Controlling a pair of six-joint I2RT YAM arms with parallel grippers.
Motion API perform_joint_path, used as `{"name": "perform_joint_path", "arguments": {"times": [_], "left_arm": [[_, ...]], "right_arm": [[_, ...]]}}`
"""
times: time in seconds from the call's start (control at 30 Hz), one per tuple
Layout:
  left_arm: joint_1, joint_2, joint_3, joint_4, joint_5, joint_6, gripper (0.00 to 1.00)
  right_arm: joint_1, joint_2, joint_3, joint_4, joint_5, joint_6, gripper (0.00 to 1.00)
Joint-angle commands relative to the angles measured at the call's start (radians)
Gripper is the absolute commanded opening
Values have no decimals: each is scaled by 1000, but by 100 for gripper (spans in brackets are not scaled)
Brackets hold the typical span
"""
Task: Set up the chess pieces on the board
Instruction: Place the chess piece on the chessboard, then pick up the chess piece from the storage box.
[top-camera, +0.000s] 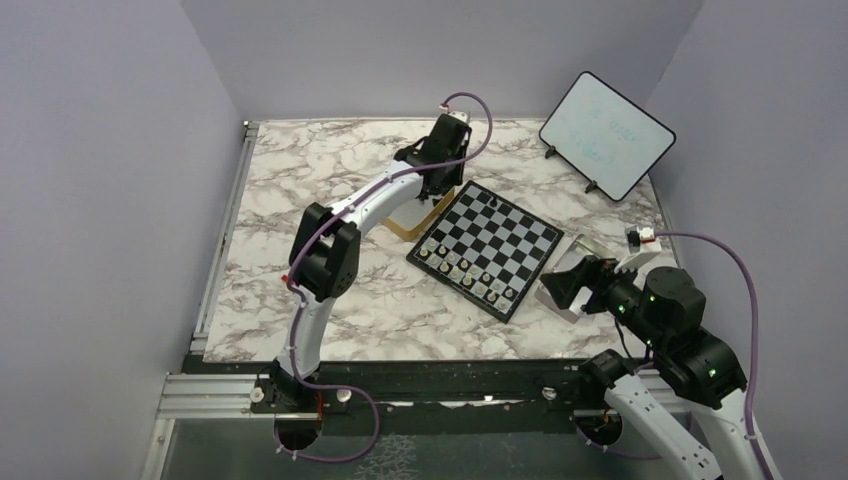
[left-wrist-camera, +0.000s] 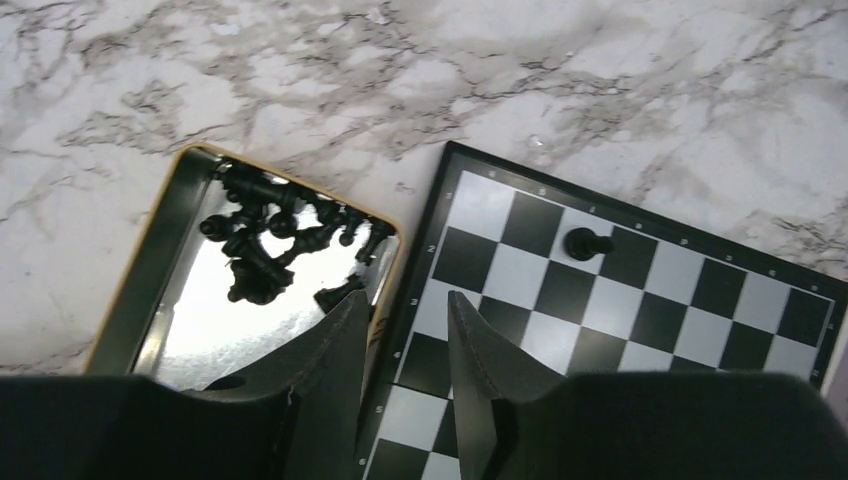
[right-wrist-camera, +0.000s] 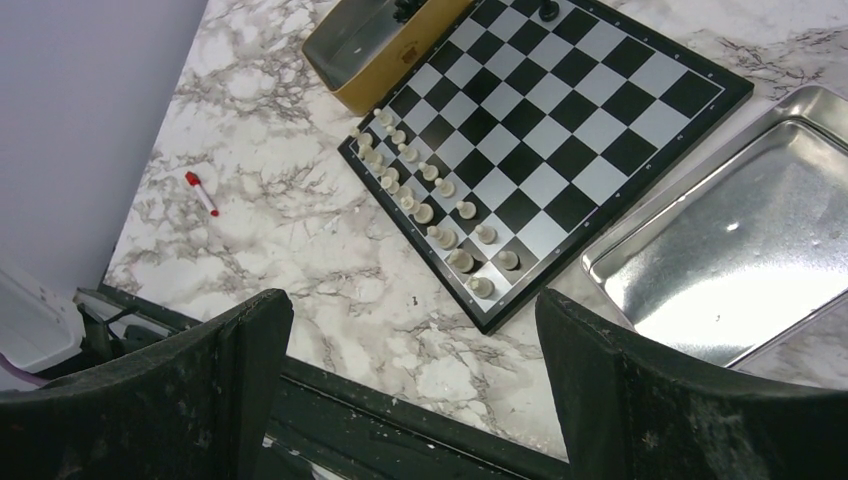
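Note:
The board (top-camera: 490, 245) lies at the middle of the marble table. One black chess piece (left-wrist-camera: 587, 243) stands on a white square near the board's far edge (left-wrist-camera: 640, 290). Several more black chess pieces (left-wrist-camera: 270, 235) lie heaped in the gold tin (left-wrist-camera: 150, 260) beside the board. Pale pieces (right-wrist-camera: 430, 195) stand in two rows along the board's near side (right-wrist-camera: 540, 130). My left gripper (left-wrist-camera: 405, 297) hangs above the seam between tin and board, narrowly open, nothing between its fingers. My right gripper (right-wrist-camera: 412, 297) is wide open and empty above the silver tray.
A shiny silver tray (right-wrist-camera: 740, 250) lies to the right of the board. At the back right a whiteboard (top-camera: 607, 133) leans on its stand. On the marble left of the board lies a small red-capped stick (right-wrist-camera: 201, 192). The black frame rail (right-wrist-camera: 400, 420) runs along the near edge.

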Motion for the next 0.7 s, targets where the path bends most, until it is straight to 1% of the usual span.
{"name": "perform_joint_path", "arguments": {"times": [0.0,0.2,0.33,0.67], "left_arm": [[42,-91,-53,-25,-84,38,36],[113,-82,-82,-41,-44,26,36],[117,-44,-63,-47,-39,42,35],[122,33,-42,-63,-53,57,30]], "right_arm": [[5,18,2,-3,-9,-6,96],[5,34,7,-5,-3,-2,96],[5,31,1,-4,25,5,96],[5,19,1,-9,33,9,96]]}}
